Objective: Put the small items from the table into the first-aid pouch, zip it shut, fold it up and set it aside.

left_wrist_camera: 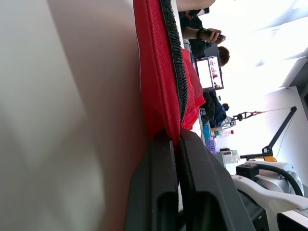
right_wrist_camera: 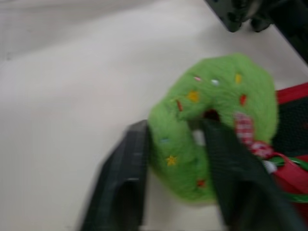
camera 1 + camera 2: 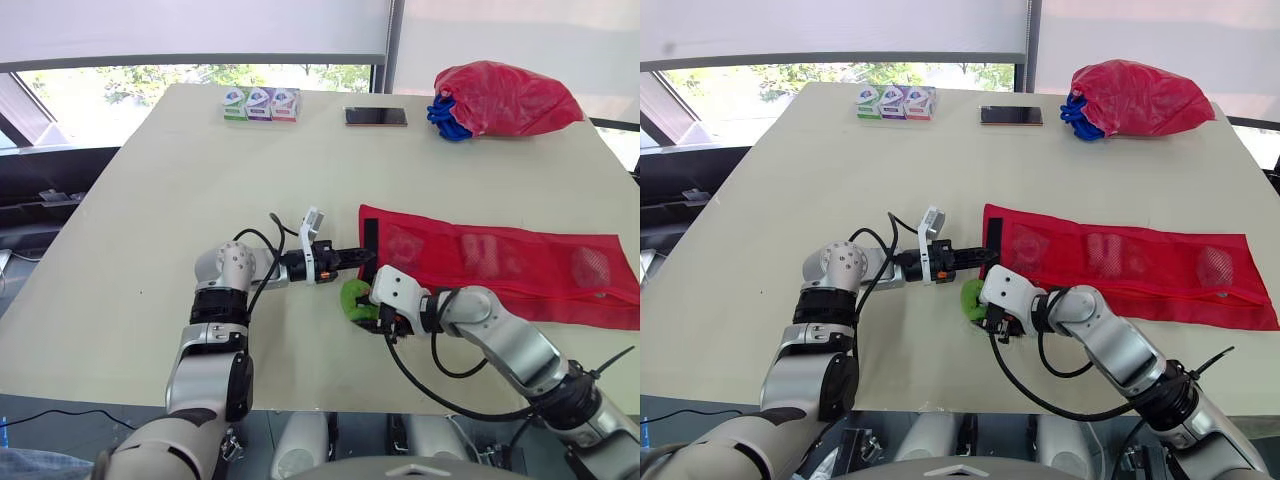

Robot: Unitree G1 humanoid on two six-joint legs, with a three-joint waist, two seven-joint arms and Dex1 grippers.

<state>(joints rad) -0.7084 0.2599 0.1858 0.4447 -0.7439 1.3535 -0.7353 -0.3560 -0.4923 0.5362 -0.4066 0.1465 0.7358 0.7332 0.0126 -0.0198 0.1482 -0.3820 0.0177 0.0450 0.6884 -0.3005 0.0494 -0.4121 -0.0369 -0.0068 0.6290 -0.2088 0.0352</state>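
Left gripper (image 1: 175,139) pinches the open end of the red pouch (image 3: 500,265), likely to steady its mouth, while right gripper (image 2: 175,132), closing on the green wreath (image 2: 216,91), sits at that mouth near the front edge of the table (image 3: 150,230).

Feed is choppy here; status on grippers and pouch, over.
Left gripper shut on pouch edge. Right gripper part open, closing on green wreath, at the pouch mouth. Nothing between them.

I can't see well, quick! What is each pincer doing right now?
Left pincer: closed on the edge of the red pouch.
Right pincer: part open, closing on one side of the green wreath.
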